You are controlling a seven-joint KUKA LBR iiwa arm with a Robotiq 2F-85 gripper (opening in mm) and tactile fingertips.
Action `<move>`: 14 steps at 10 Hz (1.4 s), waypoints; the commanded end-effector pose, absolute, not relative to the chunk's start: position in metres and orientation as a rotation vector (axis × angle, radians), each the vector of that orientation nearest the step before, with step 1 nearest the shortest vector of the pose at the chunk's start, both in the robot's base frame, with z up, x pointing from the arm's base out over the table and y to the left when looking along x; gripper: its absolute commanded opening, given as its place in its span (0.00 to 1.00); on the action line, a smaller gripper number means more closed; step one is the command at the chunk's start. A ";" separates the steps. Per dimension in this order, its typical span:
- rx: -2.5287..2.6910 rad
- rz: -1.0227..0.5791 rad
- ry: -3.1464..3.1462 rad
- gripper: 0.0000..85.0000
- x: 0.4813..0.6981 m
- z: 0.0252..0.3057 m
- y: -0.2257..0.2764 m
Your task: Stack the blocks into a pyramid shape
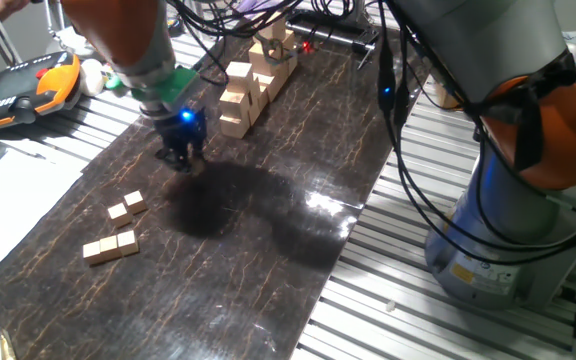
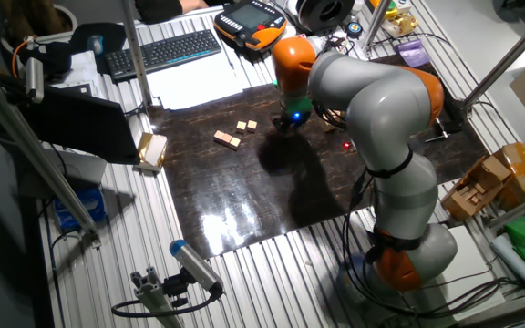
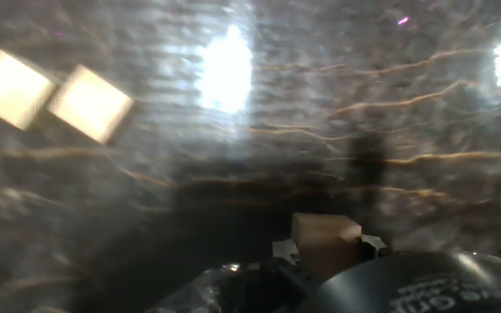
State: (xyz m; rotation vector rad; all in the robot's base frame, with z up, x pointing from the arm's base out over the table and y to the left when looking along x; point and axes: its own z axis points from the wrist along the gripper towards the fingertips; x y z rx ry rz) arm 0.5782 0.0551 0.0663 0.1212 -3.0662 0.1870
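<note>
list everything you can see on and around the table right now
small blocks: five loose, light tan, on the dark mat in a pair and a row of three, to one side of the end effector
held block: one, light tan, between the fingers in the hand view
larger wooden blocks: a stepped stack, pale wood, far end of the mat
mat: one, dark with tan veining, glossy, on the slatted metal table
teach pendant: one, orange and black, off the mat beside the keyboard
paper: white sheets, along the mat's edge
cables: several, black, hanging by the arm
arm: one, grey and orange
end effector: one, black with blue light, low over the mat, shut on a block
</note>
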 end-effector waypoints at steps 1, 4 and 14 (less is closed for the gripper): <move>0.330 0.197 -3.057 0.20 0.579 0.066 0.052; 0.397 0.193 -3.033 0.21 0.584 0.059 0.029; 0.350 0.163 -3.058 0.25 0.570 0.039 0.010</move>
